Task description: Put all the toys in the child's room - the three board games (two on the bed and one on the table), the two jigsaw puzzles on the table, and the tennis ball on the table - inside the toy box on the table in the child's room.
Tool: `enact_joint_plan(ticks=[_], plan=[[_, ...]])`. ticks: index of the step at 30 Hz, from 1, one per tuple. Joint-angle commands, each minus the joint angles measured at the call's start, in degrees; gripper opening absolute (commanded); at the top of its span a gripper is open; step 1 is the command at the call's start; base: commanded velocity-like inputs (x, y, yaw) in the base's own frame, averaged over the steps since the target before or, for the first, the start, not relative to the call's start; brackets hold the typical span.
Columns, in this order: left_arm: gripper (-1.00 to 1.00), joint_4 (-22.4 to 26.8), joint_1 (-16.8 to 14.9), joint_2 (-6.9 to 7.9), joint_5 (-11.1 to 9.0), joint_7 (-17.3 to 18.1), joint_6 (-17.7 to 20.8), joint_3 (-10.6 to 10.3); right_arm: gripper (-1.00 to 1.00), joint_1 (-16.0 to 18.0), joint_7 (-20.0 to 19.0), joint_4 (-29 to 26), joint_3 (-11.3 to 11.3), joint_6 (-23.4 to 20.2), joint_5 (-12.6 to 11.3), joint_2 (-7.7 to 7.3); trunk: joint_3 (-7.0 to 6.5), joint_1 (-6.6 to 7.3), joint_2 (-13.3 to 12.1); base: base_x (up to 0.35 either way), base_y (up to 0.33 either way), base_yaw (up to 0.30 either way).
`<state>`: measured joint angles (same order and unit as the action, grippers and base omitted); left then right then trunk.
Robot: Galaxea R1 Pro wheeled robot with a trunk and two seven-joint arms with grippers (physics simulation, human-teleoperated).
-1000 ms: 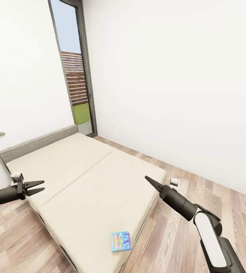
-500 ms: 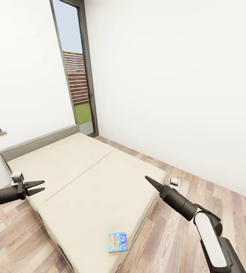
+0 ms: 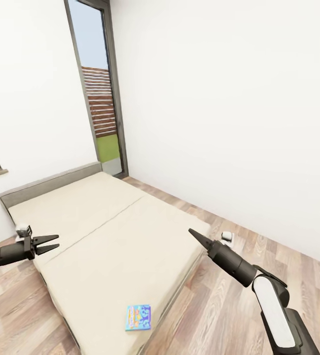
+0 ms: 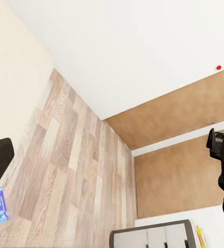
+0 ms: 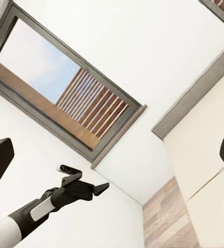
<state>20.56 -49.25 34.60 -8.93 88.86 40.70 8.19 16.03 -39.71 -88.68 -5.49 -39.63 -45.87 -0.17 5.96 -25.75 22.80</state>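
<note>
A blue board game (image 3: 138,317) lies flat near the foot corner of the cream bed (image 3: 95,231), while the left gripper (image 3: 51,243), jaws parted and empty, and the right gripper (image 3: 193,233), prongs apart, hover above the mattress edges.

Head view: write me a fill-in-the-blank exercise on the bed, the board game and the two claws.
1. The board game lies on the ____, near its foot corner.
2. The left claw is ____, holding nothing.
3. The right claw hangs over the bed's edge, its fingers held ____.
4. The floor is made of ____ planks.

Missing words: bed; open; apart; wood
</note>
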Motion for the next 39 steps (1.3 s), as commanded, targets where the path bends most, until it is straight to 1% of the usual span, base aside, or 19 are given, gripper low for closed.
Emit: enact_joint_plan(ticks=[1, 10, 27, 33, 39], plan=[[1.00, 0.0, -0.1, -0.01, 0.1, 0.3, 0.6, 0.1, 1.00, 0.1, 0.0, 0.0, 0.0, -0.4, -0.3, -0.01, 0.13, -0.04, 0.1, 0.001, -0.292, 0.005], [1.00, 0.0, -0.1, -0.06, 0.1, 0.3, 0.6, 0.1, 1.00, 0.1, -0.1, -0.1, 0.9, -0.4, -0.3, -0.07, 0.13, -0.04, 0.1, 0.000, -0.294, 0.001], [1.00, 0.0, -0.1, -0.11, 0.1, 0.3, 0.6, 0.1, 1.00, 0.1, -0.2, -0.3, 1.6, -0.4, -0.3, -0.08, 0.13, -0.04, 0.1, 0.000, -0.294, 0.006], [1.00, 0.0, -0.1, -0.47, 0.1, 0.3, 0.6, 0.1, 1.00, 0.1, -0.2, -0.3, 1.7, -0.3, -0.3, -0.06, 0.13, -0.04, 0.1, 0.000, -0.294, 0.148], [1.00, 0.0, -0.1, -0.57, 0.1, 0.3, 0.6, 0.1, 1.00, 0.1, -0.1, -0.3, 1.9, -0.3, -0.3, -0.01, 0.12, -0.04, 0.1, 0.000, -0.294, 0.249]])
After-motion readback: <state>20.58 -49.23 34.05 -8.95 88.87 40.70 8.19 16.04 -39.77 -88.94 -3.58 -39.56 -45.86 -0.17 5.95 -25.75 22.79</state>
